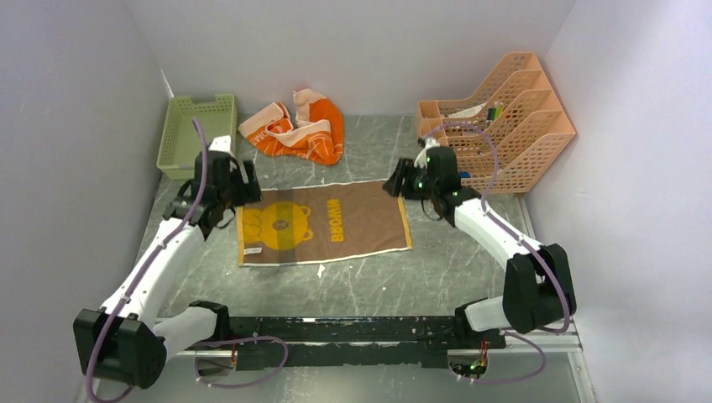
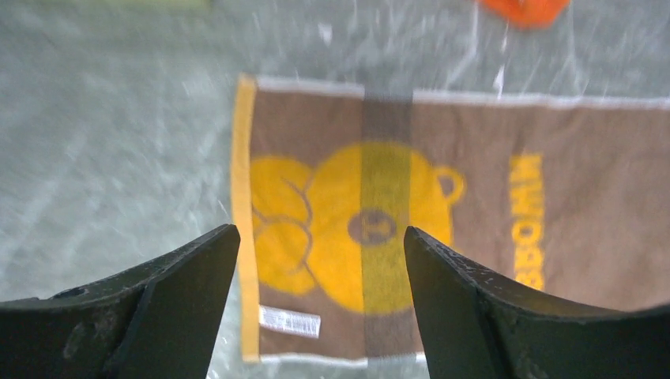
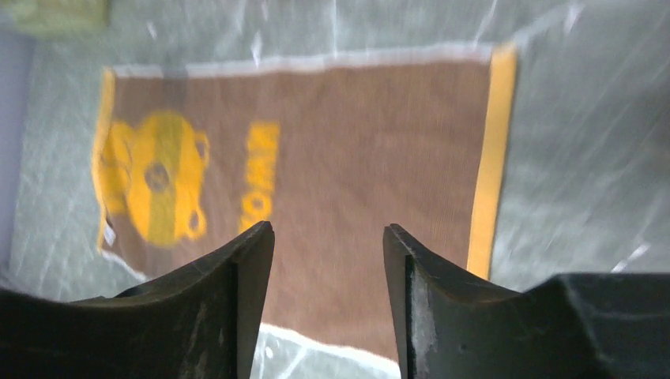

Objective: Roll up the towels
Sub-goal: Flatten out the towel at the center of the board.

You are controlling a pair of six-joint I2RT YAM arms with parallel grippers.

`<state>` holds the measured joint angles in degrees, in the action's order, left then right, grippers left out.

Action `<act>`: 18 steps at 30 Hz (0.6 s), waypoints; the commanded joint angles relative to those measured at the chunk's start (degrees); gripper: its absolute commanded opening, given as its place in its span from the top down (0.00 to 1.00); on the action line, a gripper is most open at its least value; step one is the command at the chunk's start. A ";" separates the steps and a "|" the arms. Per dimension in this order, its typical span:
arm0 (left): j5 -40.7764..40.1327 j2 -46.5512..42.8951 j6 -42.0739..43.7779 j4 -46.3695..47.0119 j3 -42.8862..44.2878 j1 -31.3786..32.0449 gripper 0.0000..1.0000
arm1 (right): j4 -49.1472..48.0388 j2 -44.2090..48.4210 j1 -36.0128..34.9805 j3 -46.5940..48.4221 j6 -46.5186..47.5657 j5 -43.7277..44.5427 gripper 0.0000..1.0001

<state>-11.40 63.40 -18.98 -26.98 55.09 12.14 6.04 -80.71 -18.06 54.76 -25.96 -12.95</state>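
One brown towel (image 1: 323, 222) lies flat, orange towel (image 1: 295, 128) crumpled.

I can read only one word: the yellow lettering (image 1: 336, 220) on the brown towel (image 1: 374, 222) spells BROWN, turned sideways beside the yellow bear print (image 1: 284, 225). A small white label (image 2: 290, 321) sits near one corner of this towel, too blurred to read. The white print on the orange towel (image 1: 295, 133) is not legible to me.

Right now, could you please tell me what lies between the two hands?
The brown towel lies spread flat between the left hand and the right hand, both open and empty; the top view shows this best.
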 commanded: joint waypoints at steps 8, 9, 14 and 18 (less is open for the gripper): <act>7.14 -8.92 -14.23 9.57 -23.72 -0.28 0.64 | -6.52 0.60 -3.34 -20.76 -4.49 -3.59 0.89; 6.80 -8.67 -14.39 10.02 -24.22 -0.28 0.67 | -6.31 0.23 -3.30 -21.33 -4.58 -3.23 0.91; 5.18 -3.61 -16.46 12.99 -27.86 -0.29 0.71 | -4.56 -2.29 -1.93 -24.15 -6.82 -1.29 0.91; 0.68 -2.33 -23.81 13.99 -32.74 -0.45 0.93 | -5.10 -2.31 -0.36 -26.58 -8.42 -0.52 0.91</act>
<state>-6.22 60.40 -35.35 -15.62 26.57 12.14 0.47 -82.32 -19.53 30.79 -32.69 -16.03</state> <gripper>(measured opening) 0.142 0.089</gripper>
